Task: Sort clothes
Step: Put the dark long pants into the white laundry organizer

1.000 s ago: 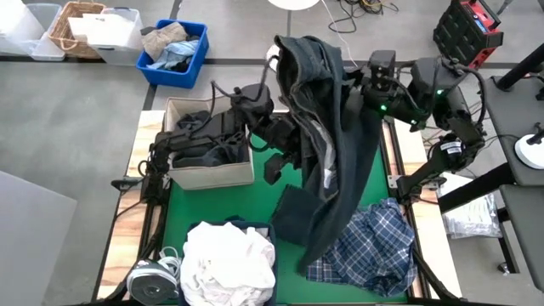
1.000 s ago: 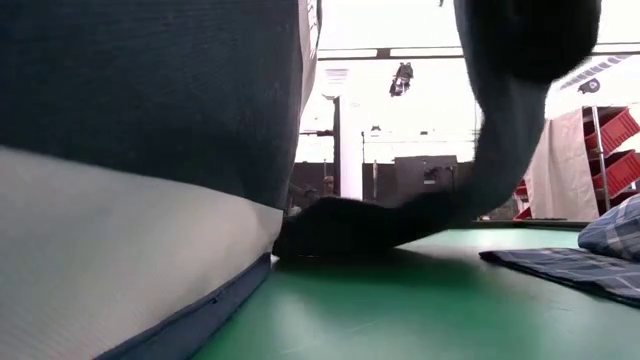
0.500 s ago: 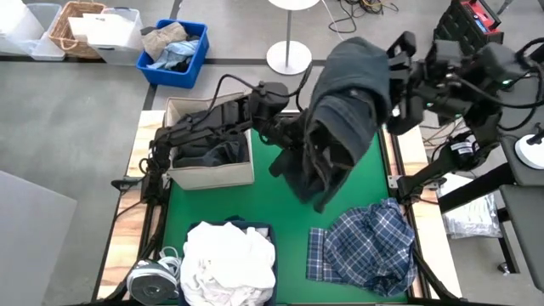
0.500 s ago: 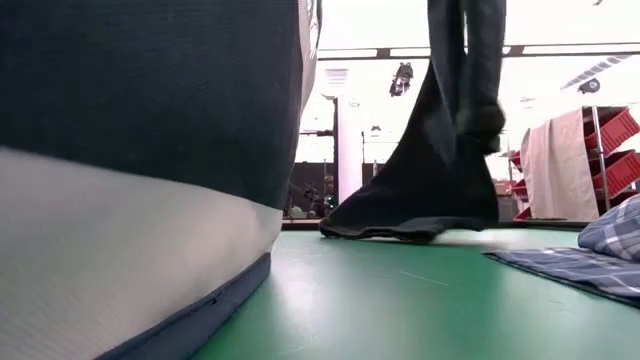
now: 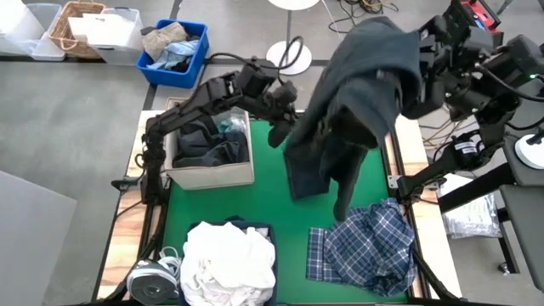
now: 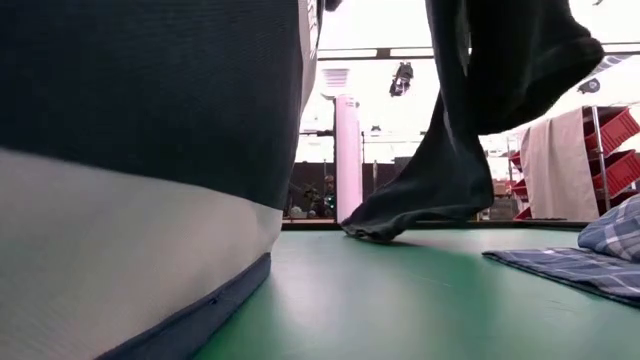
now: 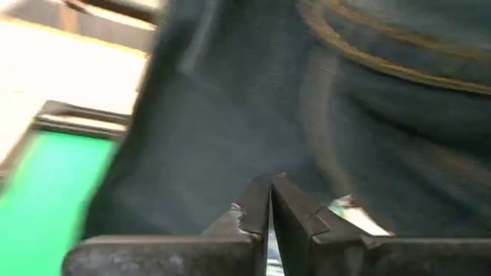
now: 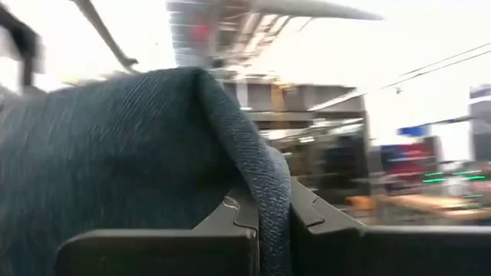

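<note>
At the table's near edge the heap of white soft garments (image 5: 229,259) lies untouched in its dark bin at the near left, and the blue-and-white plaid shirt (image 5: 365,246) stays spread at the near right corner. Mid-table, the big dark denim garment (image 5: 357,102) has risen: a second ago its tail dragged over the green table (image 5: 212,200), now only its lowest end brushes the mat. The left gripper (image 7: 270,201) is shut but empty in front of its fabric near the middle of the table, beside the beige fabric box (image 5: 208,170) of dark clothes. Farthest, the right gripper (image 8: 265,211) clamps a fold high over the far right edge. Judged from this, the garment is nearly clear to carry to the dark pile
</note>
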You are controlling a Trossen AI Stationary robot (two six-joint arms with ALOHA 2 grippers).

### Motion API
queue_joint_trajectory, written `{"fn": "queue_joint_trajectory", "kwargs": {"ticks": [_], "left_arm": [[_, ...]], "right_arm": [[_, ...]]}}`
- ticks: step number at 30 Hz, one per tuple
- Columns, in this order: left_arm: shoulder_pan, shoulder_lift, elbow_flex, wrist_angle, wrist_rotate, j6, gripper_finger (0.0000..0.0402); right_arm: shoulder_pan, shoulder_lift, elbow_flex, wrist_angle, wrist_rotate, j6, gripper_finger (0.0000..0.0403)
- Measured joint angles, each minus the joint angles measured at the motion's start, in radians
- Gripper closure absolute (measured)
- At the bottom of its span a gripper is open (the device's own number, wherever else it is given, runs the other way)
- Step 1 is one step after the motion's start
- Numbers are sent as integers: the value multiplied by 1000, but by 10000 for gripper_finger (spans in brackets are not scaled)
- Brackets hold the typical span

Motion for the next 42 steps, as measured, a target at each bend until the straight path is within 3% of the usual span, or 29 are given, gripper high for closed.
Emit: {"fn": "queue_joint_trajectory", "kwargs": {"ticks": [3, 7, 9, 11, 14, 21, 23, 24, 28, 30, 32, 35, 40, 42], "left_arm": [[4, -46, -1, -96, -138, 127, 401], [4, -112, 0, -243, -581, 211, 401], [5, -121, 0, -251, -725, 190, 401], [5, -130, -2, -254, -764, 177, 398], [-1, -162, -2, -236, -832, 133, 390], [-10, -266, 0, -214, -1027, 215, 375], [-7, -295, 0, -192, -990, 205, 375], [-5, -306, 0, -171, -918, 202, 375], [-12, -318, -5, -82, -467, 208, 374], [-22, -296, -10, -53, -313, 201, 374], [-29, -270, -12, -57, -291, 198, 373], [-31, -239, -13, -55, -340, 193, 358], [-37, -186, -12, -14, -384, 191, 299], [-41, -166, -12, -5, -446, 198, 267]], "right_arm": [[0, 2, 1, 3, 84, -66, 394], [0, 10, 1, 10, 125, -123, 394], [0, 13, 1, 14, 126, -128, 394], [0, 15, 1, 17, 156, -153, 394], [0, 20, 1, 3, 289, -218, 394], [0, 62, 1, -116, 697, -319, 394], [0, 75, 1, -140, 767, -342, 394], [0, 80, 1, -142, 795, -351, 394], [0, 107, 1, -137, 862, -390, 394], [-1, 117, 1, -136, 891, -407, 394], [-1, 123, 1, -133, 900, -420, 394], [0, 124, 1, -128, 900, -420, 394], [0, 123, 1, -127, 900, -411, 394], [0, 123, 1, -128, 900, -411, 394]]}}
